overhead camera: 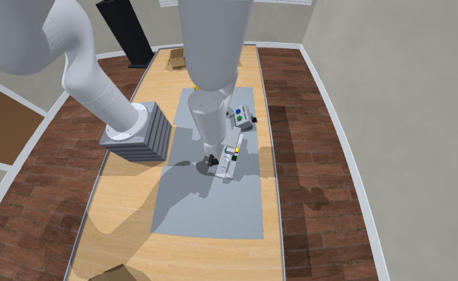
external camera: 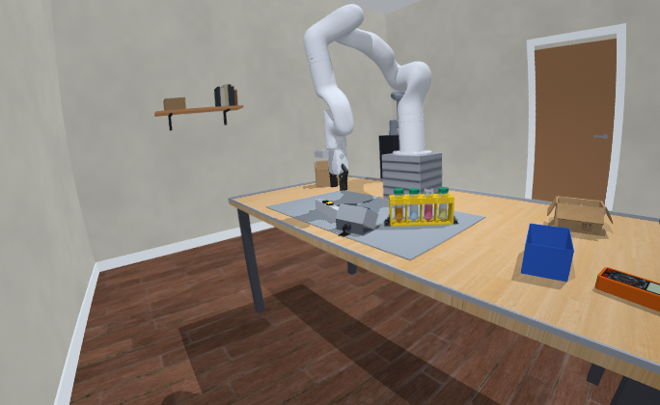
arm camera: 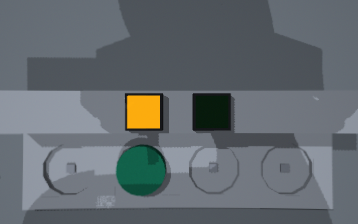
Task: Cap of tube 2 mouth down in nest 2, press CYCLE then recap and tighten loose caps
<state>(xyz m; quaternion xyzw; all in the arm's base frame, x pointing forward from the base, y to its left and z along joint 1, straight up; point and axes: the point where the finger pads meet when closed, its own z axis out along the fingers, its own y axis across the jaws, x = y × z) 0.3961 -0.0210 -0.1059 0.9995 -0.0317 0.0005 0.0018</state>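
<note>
The green cap of tube 2 [arm camera: 141, 170] [overhead camera: 225, 150] sits flat, closed top up, in cap nest 2 of the cap tray [arm camera: 260, 112] [overhead camera: 227, 174]. The amber lamp [arm camera: 144, 112] [overhead camera: 237, 150] is lit; the green lamp [arm camera: 211, 112] [overhead camera: 234, 158] is dark. My gripper [external camera: 338, 186] [overhead camera: 213, 161] is open and empty, above the table near the tray; its fingers are outside the wrist view. The yellow decapping station [external camera: 421, 200] holds four tubes. Tube 2 [external camera: 428, 206] is uncapped; the others wear green caps. Their tightness cannot be told. Blue CYCLE [overhead camera: 238, 111] and green READY [overhead camera: 239, 118] are on one housing.
The key housing [external camera: 355, 220] stands between the cap tray and the station in the exterior view. A blue bin [external camera: 546, 254], an orange meter [external camera: 632, 291] and an open cardboard box [external camera: 579, 216] stand farther along the table. The arm hides part of the mat in the top view.
</note>
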